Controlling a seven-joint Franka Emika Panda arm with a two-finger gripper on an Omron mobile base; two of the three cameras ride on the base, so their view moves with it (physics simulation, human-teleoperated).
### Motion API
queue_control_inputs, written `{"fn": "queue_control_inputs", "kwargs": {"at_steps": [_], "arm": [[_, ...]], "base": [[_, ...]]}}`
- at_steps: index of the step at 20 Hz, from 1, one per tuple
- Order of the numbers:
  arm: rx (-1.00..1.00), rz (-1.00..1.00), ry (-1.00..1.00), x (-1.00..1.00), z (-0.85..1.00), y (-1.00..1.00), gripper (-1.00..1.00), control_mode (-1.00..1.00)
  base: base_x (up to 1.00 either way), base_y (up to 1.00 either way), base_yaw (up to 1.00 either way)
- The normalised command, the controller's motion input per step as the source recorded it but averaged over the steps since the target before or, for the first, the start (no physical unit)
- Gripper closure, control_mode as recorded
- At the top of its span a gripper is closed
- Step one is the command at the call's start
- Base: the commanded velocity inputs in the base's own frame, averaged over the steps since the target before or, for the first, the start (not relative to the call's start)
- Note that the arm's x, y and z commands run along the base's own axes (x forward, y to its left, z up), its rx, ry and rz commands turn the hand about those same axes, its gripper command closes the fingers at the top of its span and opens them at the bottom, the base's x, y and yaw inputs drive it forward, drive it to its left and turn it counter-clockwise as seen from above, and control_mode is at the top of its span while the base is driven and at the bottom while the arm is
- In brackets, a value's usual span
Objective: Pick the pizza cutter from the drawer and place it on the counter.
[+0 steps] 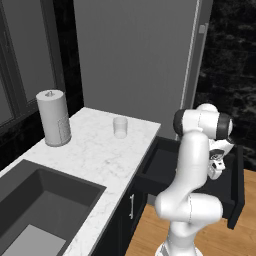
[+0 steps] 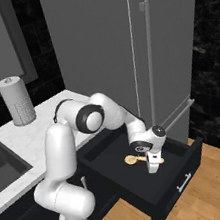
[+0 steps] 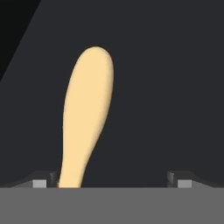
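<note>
Inside the open drawer [image 2: 189, 162], my gripper [image 3: 112, 180] hangs low with its fingers spread wide, gripping nothing. The pizza cutter [image 3: 85, 113] lies flat on the drawer's black floor just beneath me, its tan handle running up beside my one fingertip [image 3: 40, 183], nearer that one than the other.

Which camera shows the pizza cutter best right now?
The hand view: the pizza cutter lies close below, its tan handle plain on the drawer floor. The right base view shows it small, partly behind the hand.
</note>
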Motion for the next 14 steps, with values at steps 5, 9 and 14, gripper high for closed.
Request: {"fn": "queue_control_inputs", "kwargs": {"at_steps": [5, 9, 14], "arm": [[0.0, 0.0, 0.0, 0.36, -0.14, 0.0, -1.0, -1.0], [0.0, 0.0, 0.0, 0.26, -0.18, 0.0, -1.0, -1.0], [0.0, 0.0, 0.0, 0.16, -0.48, 0.01, -1.0, -1.0]], "base": [[0.0, 0.0, 0.0], [0.0, 0.0, 0.0], [0.0, 0.0, 0.0]]}}
